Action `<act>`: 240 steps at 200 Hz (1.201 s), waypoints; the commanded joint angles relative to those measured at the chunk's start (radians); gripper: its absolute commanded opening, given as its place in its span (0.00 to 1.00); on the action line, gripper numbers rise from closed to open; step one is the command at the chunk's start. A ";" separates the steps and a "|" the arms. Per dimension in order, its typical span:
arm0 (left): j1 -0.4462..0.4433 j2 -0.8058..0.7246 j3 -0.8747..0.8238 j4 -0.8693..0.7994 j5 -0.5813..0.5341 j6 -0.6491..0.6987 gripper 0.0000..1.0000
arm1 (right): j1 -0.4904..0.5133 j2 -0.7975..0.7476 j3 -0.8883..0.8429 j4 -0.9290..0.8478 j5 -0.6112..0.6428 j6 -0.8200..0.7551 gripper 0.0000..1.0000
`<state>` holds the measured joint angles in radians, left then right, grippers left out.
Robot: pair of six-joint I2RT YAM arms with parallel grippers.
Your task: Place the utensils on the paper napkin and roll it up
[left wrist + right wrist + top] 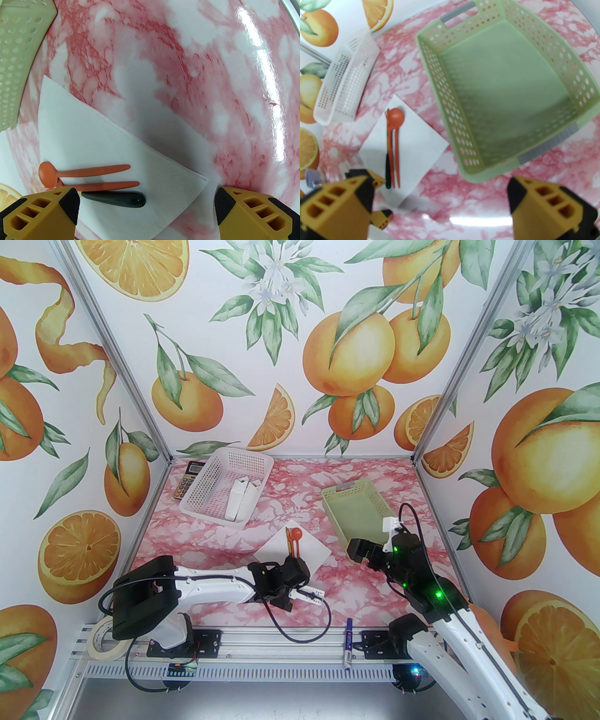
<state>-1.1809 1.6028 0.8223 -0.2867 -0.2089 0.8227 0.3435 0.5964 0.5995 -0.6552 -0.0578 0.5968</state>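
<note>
A: Pen and tape are lying on the rail by the arm bases, taking no part in the job. What is the left gripper doing beyond them?

B: It is hovering low over the near part of the napkin, fingers spread wide and gripping nothing. I judge it is lining up on the paper, since the roll is not yet begun.

A: And the utensils?

B: They are lying on the napkin, close side by side along its diagonal, so a corner can fold over all of them at once. Two are showing orange handles and one a dark handle. A finger is hiding the dark one's head, so I cannot tell what it is.

A: The right gripper?

B: It is hanging just right of the napkin, at the near end of the green basket, fingers wide apart and carrying nothing. It is probably standing clear, yet near enough to pin the paper.

A: Farther back?

B: At the far left the white basket is holding cartons, with a calculator sitting beside it.
</note>
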 commanded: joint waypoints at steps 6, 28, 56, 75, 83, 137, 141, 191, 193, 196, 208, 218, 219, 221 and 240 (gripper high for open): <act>0.016 0.032 0.025 0.045 -0.015 0.018 1.00 | -0.007 0.005 0.005 -0.014 0.025 -0.005 1.00; 0.023 0.044 0.025 0.060 -0.015 0.022 1.00 | -0.006 0.003 0.007 -0.013 0.024 -0.004 1.00; 0.031 0.052 0.029 0.075 -0.006 0.023 1.00 | -0.006 0.000 0.007 -0.017 0.024 -0.005 1.00; 0.035 0.056 0.030 0.080 -0.006 0.028 1.00 | -0.006 0.000 0.006 -0.017 0.025 -0.006 1.00; 0.039 0.057 0.032 0.083 -0.007 0.032 1.00 | -0.006 0.000 0.005 -0.017 0.024 -0.006 1.00; 0.062 0.058 0.037 0.103 -0.004 0.039 1.00 | -0.006 -0.001 0.003 -0.021 0.018 -0.009 1.00; 0.063 0.058 0.038 0.105 -0.003 0.039 1.00 | -0.006 -0.001 0.003 -0.021 0.016 -0.008 1.00; 0.076 0.065 0.041 0.136 0.002 0.040 1.00 | -0.006 -0.002 0.009 -0.042 0.000 -0.020 1.00; 0.076 0.065 0.041 0.137 0.003 0.040 1.00 | -0.007 -0.003 0.010 -0.041 -0.002 -0.020 1.00; 0.077 0.065 0.040 0.139 0.003 0.040 1.00 | -0.006 -0.003 0.009 -0.043 -0.003 -0.019 1.00; 0.079 0.063 0.042 0.145 0.005 0.039 1.00 | -0.006 -0.003 0.010 -0.046 -0.011 -0.020 1.00; 0.082 0.062 0.043 0.149 0.006 0.039 1.00 | -0.007 -0.003 0.010 -0.048 -0.023 -0.022 1.00; 0.082 0.061 0.043 0.150 0.006 0.039 1.00 | -0.007 -0.003 0.010 -0.048 -0.024 -0.022 1.00; 0.083 0.060 0.044 0.150 0.007 0.040 1.00 | -0.007 -0.003 0.010 -0.048 -0.026 -0.023 1.00; 0.090 0.052 0.043 0.155 0.008 0.040 1.00 | -0.007 -0.003 0.009 -0.051 -0.056 -0.026 0.99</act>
<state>-1.1183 1.6356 0.8402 -0.2211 -0.1539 0.8448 0.3435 0.5957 0.5995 -0.6823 -0.0692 0.5846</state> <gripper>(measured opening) 0.999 0.995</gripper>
